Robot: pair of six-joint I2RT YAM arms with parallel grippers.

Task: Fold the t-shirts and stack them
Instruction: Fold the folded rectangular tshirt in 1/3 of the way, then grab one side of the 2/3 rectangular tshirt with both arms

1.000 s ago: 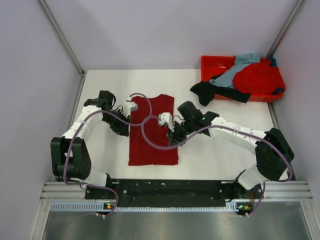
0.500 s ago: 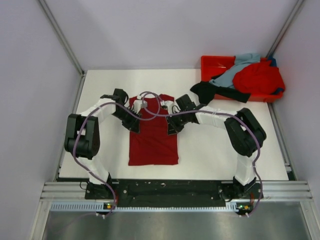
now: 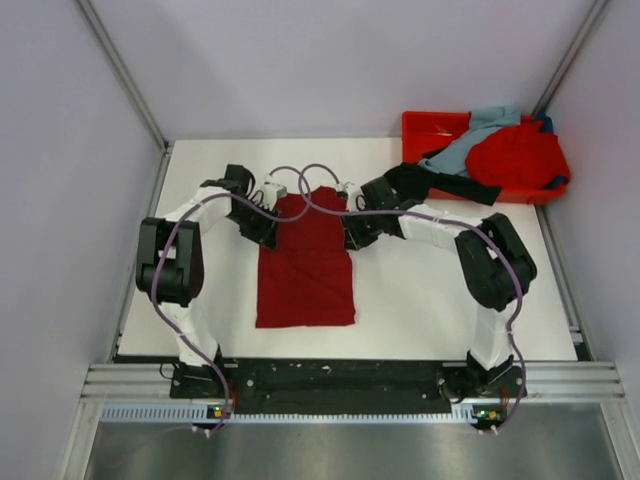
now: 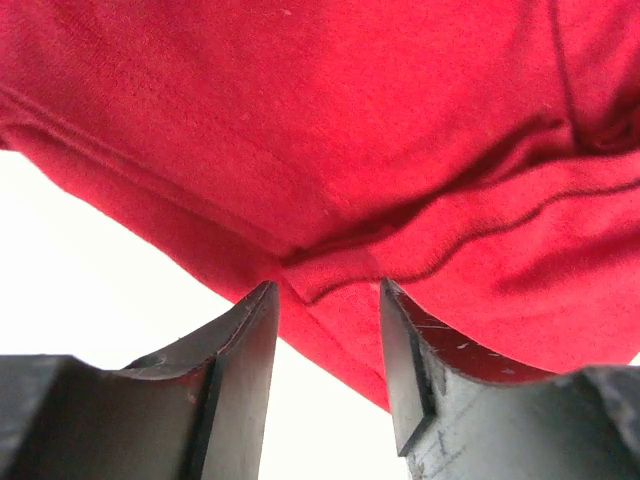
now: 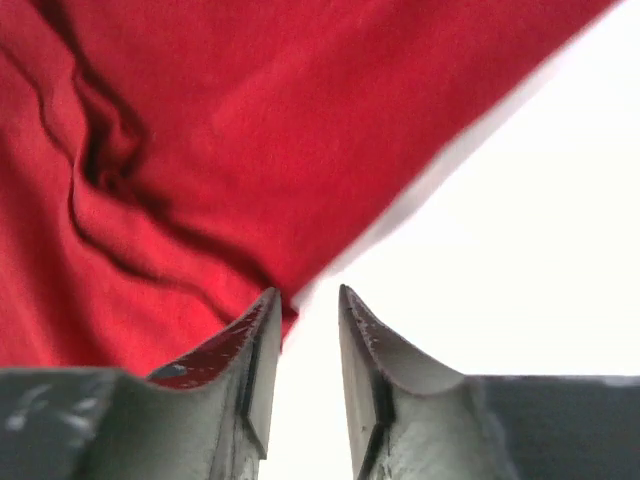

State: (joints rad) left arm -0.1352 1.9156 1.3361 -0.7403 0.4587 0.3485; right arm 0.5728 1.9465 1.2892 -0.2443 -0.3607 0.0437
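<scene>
The dark crimson t-shirt lies flat as a long rectangle in the middle of the white table. My left gripper is at its far left edge and my right gripper at its far right edge. In the left wrist view the gripper is open, with the shirt's hem reaching between the fingertips. In the right wrist view the gripper is slightly open, with the shirt's edge against the left finger and bare table in the gap. The bright red, grey-blue and black shirts lie heaped at the tray.
The orange-red plastic tray stands at the far right corner, with the black shirt spilling over its front onto the table. Metal wall rails run along both sides. Purple cables loop over the shirt's far end.
Both grippers have moved a little toward the shirt's far end, one at each side edge. The shirt's far end looks about as wide as before.
</scene>
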